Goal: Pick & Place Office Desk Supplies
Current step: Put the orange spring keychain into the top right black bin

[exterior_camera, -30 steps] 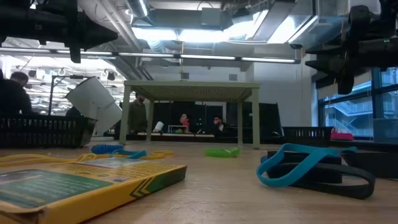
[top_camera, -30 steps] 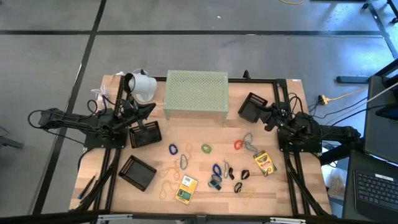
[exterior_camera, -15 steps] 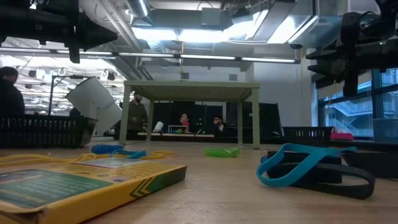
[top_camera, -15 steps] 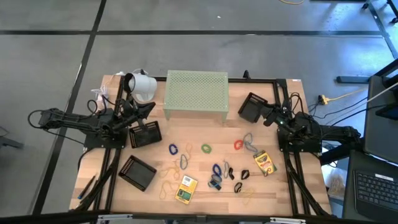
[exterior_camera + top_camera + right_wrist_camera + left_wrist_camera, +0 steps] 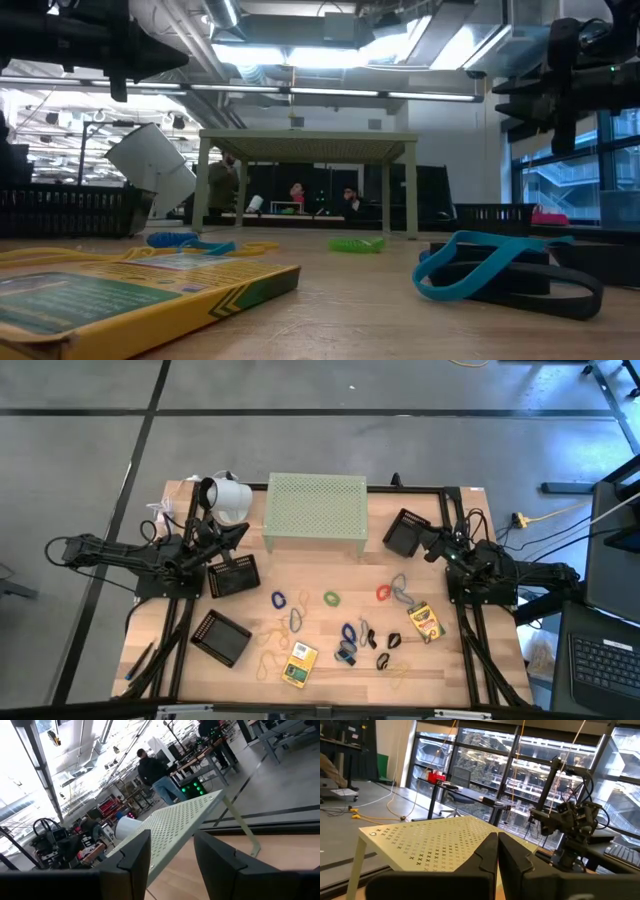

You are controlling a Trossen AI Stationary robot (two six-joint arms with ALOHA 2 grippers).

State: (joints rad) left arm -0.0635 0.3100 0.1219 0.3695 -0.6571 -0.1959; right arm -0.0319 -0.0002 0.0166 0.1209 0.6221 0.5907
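Three black mesh trays stand on the wooden tabletop (image 5: pixel 330 682): one tray (image 5: pixel 233 574) near the left edge beside the left arm, a second tray (image 5: pixel 221 638) closer to the front left corner, and a third tray (image 5: pixel 404 533) near the back right corner. I cannot tell if anything lies inside them.

The left gripper (image 5: pixel 238 534) hangs above the first tray, its fingers pressed together and holding nothing. The right gripper (image 5: pixel 427 546) hangs just beside the third tray, its fingers parted with a clear gap, and also empty.

The supplies lie loose in the front middle of the tabletop. Thin rubber-band loops are there, a blue one (image 5: pixel 278 600), a green one (image 5: pixel 331 598) and a red one (image 5: pixel 383 592), with small black elastic loops (image 5: pixel 383 660) near them. Two flat yellow-green card boxes lie there too, one box (image 5: pixel 298 664) toward the front edge and the other box (image 5: pixel 426 622) toward the right edge.

At the back edge stands a pale green perforated riser (image 5: pixel 315 505) on thin legs, and a white cup-shaped object (image 5: pixel 227 498) lies tilted to its left.
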